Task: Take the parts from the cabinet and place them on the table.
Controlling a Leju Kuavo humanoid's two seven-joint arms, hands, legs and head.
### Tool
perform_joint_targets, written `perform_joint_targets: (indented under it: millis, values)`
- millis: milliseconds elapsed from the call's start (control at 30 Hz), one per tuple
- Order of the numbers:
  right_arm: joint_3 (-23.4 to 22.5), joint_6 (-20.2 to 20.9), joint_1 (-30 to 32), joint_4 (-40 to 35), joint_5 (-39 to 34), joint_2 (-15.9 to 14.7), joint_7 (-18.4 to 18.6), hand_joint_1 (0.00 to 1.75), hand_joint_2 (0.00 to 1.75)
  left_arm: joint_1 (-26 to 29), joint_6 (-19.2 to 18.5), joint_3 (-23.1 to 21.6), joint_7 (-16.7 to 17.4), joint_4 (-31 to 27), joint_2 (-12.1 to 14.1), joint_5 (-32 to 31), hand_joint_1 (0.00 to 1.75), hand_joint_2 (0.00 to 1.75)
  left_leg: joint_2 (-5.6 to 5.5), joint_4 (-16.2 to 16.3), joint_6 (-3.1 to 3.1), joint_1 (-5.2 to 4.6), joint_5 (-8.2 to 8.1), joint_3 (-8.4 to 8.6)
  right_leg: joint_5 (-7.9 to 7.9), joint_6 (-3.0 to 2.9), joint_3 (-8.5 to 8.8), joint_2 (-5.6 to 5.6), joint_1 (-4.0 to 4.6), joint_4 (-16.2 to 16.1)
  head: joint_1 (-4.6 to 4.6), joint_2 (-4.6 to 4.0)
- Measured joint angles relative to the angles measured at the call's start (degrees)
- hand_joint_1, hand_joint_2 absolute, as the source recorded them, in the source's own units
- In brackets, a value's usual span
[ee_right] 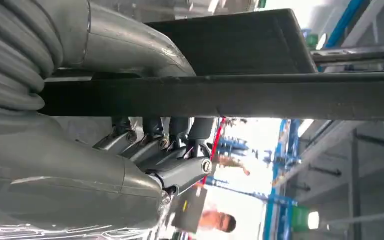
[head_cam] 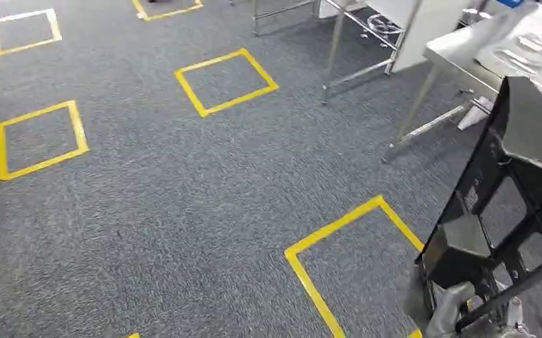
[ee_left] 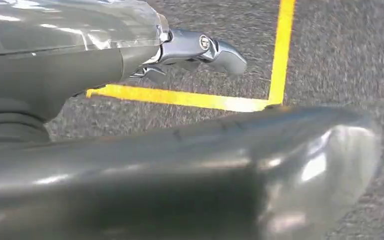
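Black and ribbed with cut-out windows, the part (head_cam: 507, 211) rides at the robot's right side in the head view, tilted, its lower end down by the right hand (head_cam: 458, 310). The right wrist view shows that hand (ee_right: 155, 145) closed on the part (ee_right: 229, 95): the dark fingers (ee_right: 150, 131) hook over one edge of the flat black frame and the thick grey thumb bears on the opposite face, so the grip looks firm. The left hand (ee_left: 199, 50) hangs above grey carpet (head_cam: 183, 211) crossed by yellow tape squares (head_cam: 225, 81); what I can see of it shows nothing held, but whether its fingers are spread or curled I cannot tell. The blurred grey shape across that view I cannot name. A steel bench (head_cam: 493, 49) stands ahead and to the right, shiny metal pieces already lying on it, its legs well apart from the robot. My judgement is that the carry is under way and the setting-down is not yet done. To do it well, the robot should keep the grip closed and the part level while walking, since the tall frame could swing and catch a bench leg or edge. It should square up to the bench, lower the part onto a bare patch away from the pieces there, and release only once it rests flat.
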Motion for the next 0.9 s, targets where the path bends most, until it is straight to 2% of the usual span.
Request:
perform_joint_targets:
  millis: [33, 67, 100, 133, 167, 200, 233, 333, 367, 400, 433, 467, 500, 533, 567, 600, 633, 667, 700, 733, 767, 833, 867, 900]
  values:
    - [0.1, -0.1, 0.1, 0.1, 0.0, -0.1, 0.0, 1.75, 1.75, -0.1, 0.3, 0.0, -0.4, 0.6, 0.2, 0.2, 0.0, 0.0, 0.92, 0.0, -0.05, -0.01, -0.04, -0.04, -0.22, 0.22, -1.01, -0.08, -0.16, 2.2, -0.02, 0.0]
    - [0.2, -0.3, 0.1, 0.2, 0.0, -0.3, 0.0, 1.75, 1.75, -0.1, 0.4, 0.0, -0.6, 1.1, 0.3, 0.3, 0.0, 0.0, 1.77, 0.0, -0.17, 0.01, -0.12, -0.01, 0.76, 0.43, -0.6, -0.25, -0.3, 1.5, 0.0, 0.0]
    - [0.3, -0.5, 0.1, 0.2, 0.0, -0.4, 0.0, 1.75, 1.75, -0.2, 0.5, 0.0, -0.7, 1.5, 0.4, 0.2, 0.0, 0.0, 2.63, 0.0, -0.36, 0.04, -0.25, 0.08, 2.97, 0.59, 1.32, -0.58, -0.52, -2.0, 0.0, 0.0]
    - [0.3, -0.7, 0.1, 0.2, -0.3, -0.5, 0.0, 1.75, 1.75, -0.4, 0.6, -0.1, -0.9, 1.9, 0.4, 0.2, 0.0, 0.0, 3.26, 0.1, -0.58, 0.08, -0.39, 0.25, 5.34, 0.66, 4.2, -1.22, -0.66, -7.1, 0.0, 0.0]
    - [0.3, -0.7, 0.1, 0.2, -0.5, -0.6, 0.0, 1.75, 1.75, -0.5, 0.7, -0.2, -1.0, 2.2, 0.5, 0.2, 0.0, 0.0, 3.84, 0.1, -0.89, 0.12, -0.6, 0.44, 7.35, 0.66, 7.38, -2.85, -0.68, -12.5, 0.0, 0.0]
    - [0.3, -0.4, 0.1, 0.2, -0.7, -0.7, 0.0, 1.75, 1.75, -0.6, 0.9, -0.2, -1.0, 2.4, 0.6, 0.1, 0.0, 0.0, 4.33, 0.3, -1.35, -0.27, -0.89, 0.67, 6.78, 0.2, 8.85, -5.44, -0.2, -15.4, 0.0, 0.0]
    - [0.2, -0.1, 0.2, 0.0, -1.0, -0.8, 0.0, 1.75, 1.75, -0.6, 0.9, -0.2, -1.0, 2.4, 0.6, 0.1, 0.0, 0.0, 4.67, 0.4, -1.72, -0.36, -1.11, 0.69, 7.23, -0.17, 8.81, -4.89, -0.15, -15.7, -0.09, 0.0]
    - [-0.2, 1.5, 0.8, -0.8, -1.4, -0.9, 0.0, 1.75, 1.75, -1.1, 1.0, -0.7, -1.1, 2.7, 0.6, -0.2, 0.0, 0.0, 6.24, 0.1, -2.54, -0.29, -1.19, 1.38, 7.11, -1.14, 8.29, -2.97, 0.28, -15.4, -0.09, 0.0]
    - [-0.4, 2.0, 1.1, -1.3, -1.4, -0.9, 0.0, 1.75, 1.75, -1.2, 1.0, -0.8, -1.0, 2.7, 0.5, -0.2, 0.0, 0.0, 5.82, 0.3, -3.06, 0.06, -1.75, 1.28, 7.57, -1.84, 8.62, -2.05, -0.41, -15.9, -0.13, 0.0]
    - [-0.5, 2.5, 1.2, -1.8, -1.4, -0.9, 0.0, 1.75, 1.75, -1.2, 1.0, -0.9, -1.0, 2.7, 0.5, -0.2, 0.0, 0.0, 2.73, 1.9, -3.28, 0.16, -3.08, 0.87, 7.7, -2.09, 8.53, -1.52, -0.38, -16.0, -0.31, 0.0]
    - [-0.6, 2.8, 1.2, -2.0, -1.3, -0.9, 0.0, 1.75, 1.75, -1.1, 1.1, -1.0, -0.9, 2.7, 0.5, -0.3, 0.0, 0.0, 0.7, 5.7, -3.26, 0.23, -5.49, -0.78, 7.81, -2.5, 8.37, -0.98, -0.34, -16.0, -0.48, 0.0]
    - [-0.7, 3.1, 1.2, -2.1, -1.2, -0.9, 0.0, 1.75, 1.75, -1.1, 1.3, -1.0, -0.6, 2.7, 0.5, -0.2, 0.0, 0.0, -0.11, 10.4, -3.29, 0.22, -7.88, -2.98, 7.86, -2.66, 8.28, -0.24, -0.25, -16.0, -0.5, 0.0]
    - [-0.8, 3.5, 1.4, -2.3, -1.1, -0.9, 0.0, 1.75, 1.75, -1.1, 2.1, -1.0, 0.6, 2.8, 0.6, 0.0, 0.0, 0.0, -0.47, 15.1, -3.37, 0.21, -9.77, -5.29, 7.88, -2.78, 8.21, 0.54, -0.09, -16.0, -0.5, 0.0]
    - [-0.9, 3.7, 1.7, -2.5, -0.9, -0.9, 0.0, 1.75, 1.75, -1.1, 3.1, -1.0, 1.7, 3.4, 1.2, 0.5, 0.0, 0.0, -0.54, 18.6, -3.35, 0.2, -10.54, -7.05, 7.91, -2.83, 8.18, 1.39, 0.05, -15.9, -0.5, 0.0]
    - [-0.9, 3.6, 2.1, -2.8, -0.6, -0.9, 0.0, 1.75, 1.75, -1.0, 3.8, -1.0, 2.1, 5.2, 2.5, 0.6, 0.0, 0.0, -0.55, 19.0, -3.24, 0.2, -9.63, -7.47, 7.9, -2.83, 8.25, 2.31, 0.13, -15.8, -0.48, 0.0]
    - [-1.0, 3.1, 2.6, -3.1, -0.5, -0.9, 0.0, 1.75, 1.75, -0.9, 4.0, -0.9, 2.1, 6.8, 3.5, 0.7, 0.0, 0.0, -0.65, 16.6, -3.05, 0.19, -7.41, -6.59, 7.89, -2.85, 8.3, 3.28, 0.19, -15.7, -0.48, 0.0]
    - [-1.0, 2.8, 3.0, -3.4, -0.5, -1.0, 0.0, 1.75, 1.75, -0.8, 4.1, -0.9, 2.1, 8.3, 4.4, 0.5, 0.0, 0.0, -1.06, 11.9, -2.78, 0.19, -4.45, -4.71, 7.86, -2.82, 8.3, 4.23, 0.21, -15.5, -0.5, 0.0]
    - [-0.9, 2.5, 3.3, -3.7, -0.5, -1.0, 0.0, 1.75, 1.75, -0.8, 4.1, -0.9, 2.1, 9.1, 5.1, 0.5, 0.0, 0.0, -2.35, 6.7, -2.46, 0.19, -1.75, -2.54, 7.84, -2.77, 8.27, 5.03, 0.23, -15.3, -0.5, 0.0]
    - [-0.9, 2.2, 3.6, -3.9, -0.6, -1.0, 0.0, 1.75, 1.75, -0.7, 4.1, -0.9, 1.9, 9.9, 5.8, 0.5, 0.0, 0.0, -5.59, 2.5, -2.03, 0.19, -0.52, -0.95, 7.85, -2.74, 8.12, 5.62, 0.12, -15.3, -0.48, 0.0]
    - [-1.0, 2.2, 3.6, -4.1, -0.9, -1.1, 0.0, 1.75, 1.75, -0.7, 4.2, -0.9, 1.7, 10.7, 6.4, 0.3, 0.0, 0.0, -6.18, 1.2, -1.91, 0.24, -1.02, -0.61, 7.79, -2.31, 7.86, 6.36, 0.45, -14.9, -0.39, 0.0]
    - [-1.0, 2.2, 3.9, -4.4, -1.2, -1.2, 0.0, 1.75, 1.75, -0.8, 4.2, -1.0, 1.5, 11.4, 6.7, 0.3, 0.0, 0.0, -5.44, 1.4, -1.88, 0.01, -0.96, -0.66, 7.98, -1.83, 7.63, 7.0, 0.14, -15.1, -0.46, 0.0]
    - [-1.2, 2.6, 4.5, -5.0, -1.6, -1.3, 0.0, 1.75, 1.75, -1.0, 4.2, -1.0, 1.1, 12.2, 7.3, 0.1, 0.0, 0.0, -4.42, 1.4, -1.42, -0.36, -0.84, -0.45, 8.34, -1.06, 7.45, 8.15, -0.22, -15.4, -0.44, 0.0]
    - [-1.3, 3.0, 4.7, -5.5, -1.6, -1.4, 0.0, 1.75, 1.75, -1.1, 4.1, -1.0, 0.9, 12.7, 7.3, -0.1, 0.0, 0.0, -3.46, 0.3, -0.84, 0.39, -0.12, -0.24, 8.55, -0.52, 7.32, 8.83, 0.26, -15.4, -0.44, 0.0]
    - [-1.5, 3.5, 5.1, -5.8, -1.6, -1.4, 0.0, 1.75, 1.75, -1.3, 4.0, -1.1, 0.7, 13.0, 7.5, -0.2, 0.0, 0.0, -2.49, -0.2, -0.62, 0.34, 0.28, 0.06, 7.62, -0.53, 6.9, 5.81, 0.24, -14.4, -0.33, 0.0]
